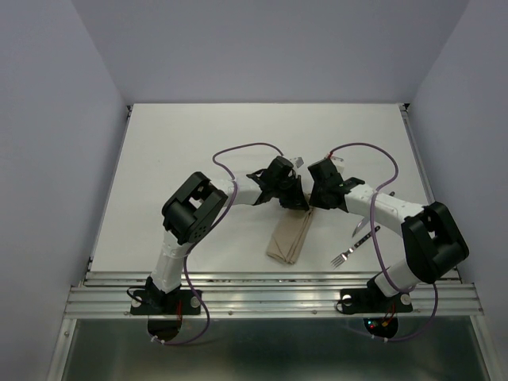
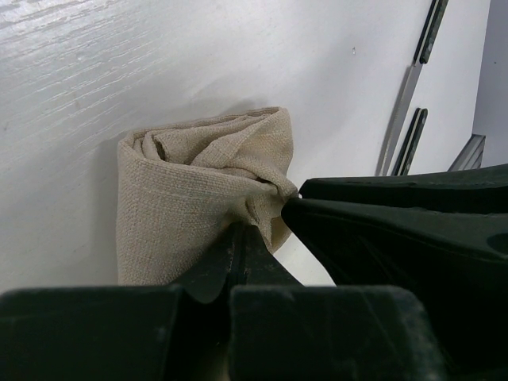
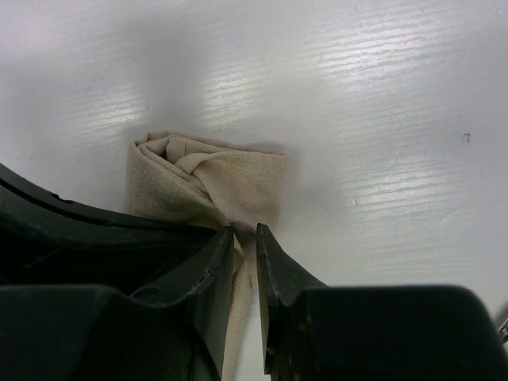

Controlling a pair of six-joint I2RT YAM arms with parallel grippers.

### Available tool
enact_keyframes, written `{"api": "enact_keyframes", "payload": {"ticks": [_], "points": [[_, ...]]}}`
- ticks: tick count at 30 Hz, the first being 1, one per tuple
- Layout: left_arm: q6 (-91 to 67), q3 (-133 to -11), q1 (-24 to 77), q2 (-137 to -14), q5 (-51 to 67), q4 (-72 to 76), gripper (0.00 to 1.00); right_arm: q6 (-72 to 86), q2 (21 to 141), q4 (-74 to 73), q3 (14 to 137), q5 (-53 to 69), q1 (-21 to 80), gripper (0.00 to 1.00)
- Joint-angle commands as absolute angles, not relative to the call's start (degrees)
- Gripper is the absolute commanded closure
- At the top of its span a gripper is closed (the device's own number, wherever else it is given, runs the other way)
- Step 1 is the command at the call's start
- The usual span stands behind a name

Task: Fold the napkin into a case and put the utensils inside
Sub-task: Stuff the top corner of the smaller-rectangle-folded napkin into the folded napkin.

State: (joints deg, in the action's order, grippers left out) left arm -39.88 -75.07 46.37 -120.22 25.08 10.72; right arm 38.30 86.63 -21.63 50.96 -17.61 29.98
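The beige napkin [image 1: 290, 238] lies folded into a narrow layered strip, the case, at the table's middle. Both grippers meet at its far end. My left gripper [image 1: 295, 198] [image 2: 240, 232] is shut, its tips pinching the cloth's edge [image 2: 198, 198]. My right gripper [image 1: 311, 200] [image 3: 246, 236] is slightly open, closing on a bunched fold of the napkin [image 3: 230, 178], which runs down between its fingers. The fork [image 1: 349, 252] lies right of the napkin. The knife [image 1: 359, 228] is beside it, partly under the right arm. Both also show in the left wrist view: knife [image 2: 401, 119], fork [image 2: 413, 139].
The white table [image 1: 198, 143] is enclosed by pale walls on three sides. A metal rail [image 1: 270, 290] runs along the near edge, where both arm bases are bolted. Purple cables loop above each arm.
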Motion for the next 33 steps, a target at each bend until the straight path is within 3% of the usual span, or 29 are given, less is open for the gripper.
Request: {"api": "enact_keyframes", "payload": {"ticks": [1, 11, 14, 33], "points": [[-39.02, -77.26, 46.05, -119.71, 25.49, 11.51, 1.0, 37.71, 86.84, -21.01, 53.26, -20.21, 29.53, 0.76], [-39.02, -77.17, 46.14, -119.0, 25.84, 11.69, 1.0, 37.71, 88.86, -19.69, 53.35, -20.3, 29.53, 0.85], [-39.29, -77.08, 46.06, -118.57, 26.1, 11.95, 1.0, 37.71, 88.51, -19.51, 53.35, -20.3, 29.53, 0.99], [-40.87, -78.57, 45.62, -119.18, 28.56, 13.89, 1.0, 37.71, 83.5, -18.63, 52.12, -16.08, 29.53, 0.99]]}}
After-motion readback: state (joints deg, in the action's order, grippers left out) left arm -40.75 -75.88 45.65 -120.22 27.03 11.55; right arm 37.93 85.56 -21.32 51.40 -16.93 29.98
